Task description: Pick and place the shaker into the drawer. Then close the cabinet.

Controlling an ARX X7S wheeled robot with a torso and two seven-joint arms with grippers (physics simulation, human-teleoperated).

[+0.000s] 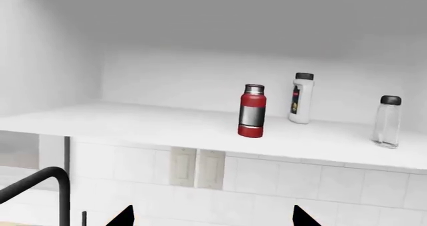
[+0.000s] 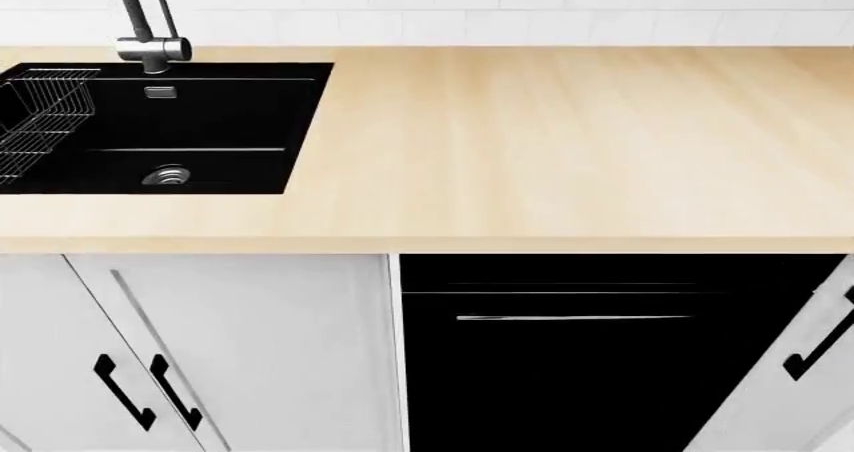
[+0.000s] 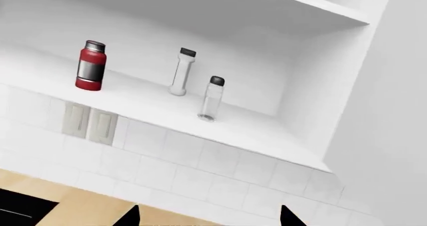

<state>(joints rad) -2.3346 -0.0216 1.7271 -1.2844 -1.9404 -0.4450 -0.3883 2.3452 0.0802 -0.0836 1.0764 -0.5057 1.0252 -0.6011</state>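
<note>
one shaker (image 1: pixel 252 111), two bottles (image 1: pixel 301 98), one sink (image 2: pixel 214 132)

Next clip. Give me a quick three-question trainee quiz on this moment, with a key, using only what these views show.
1. True or false: the red shaker lies tipped over on the wooden countertop.
2. In the left wrist view, what stands on the shelf along with the red shaker? A) two bowls B) a white bottle and a clear shaker C) a mug
3. Fill in: in the head view, the black sink has a ____ mounted behind it.

Key
1. False: it stands upright on the white shelf above the tiled wall.
2. B; both have dark caps.
3. Faucet.

Only the claw tips show in the wrist views, spread apart and holding nothing.
</note>
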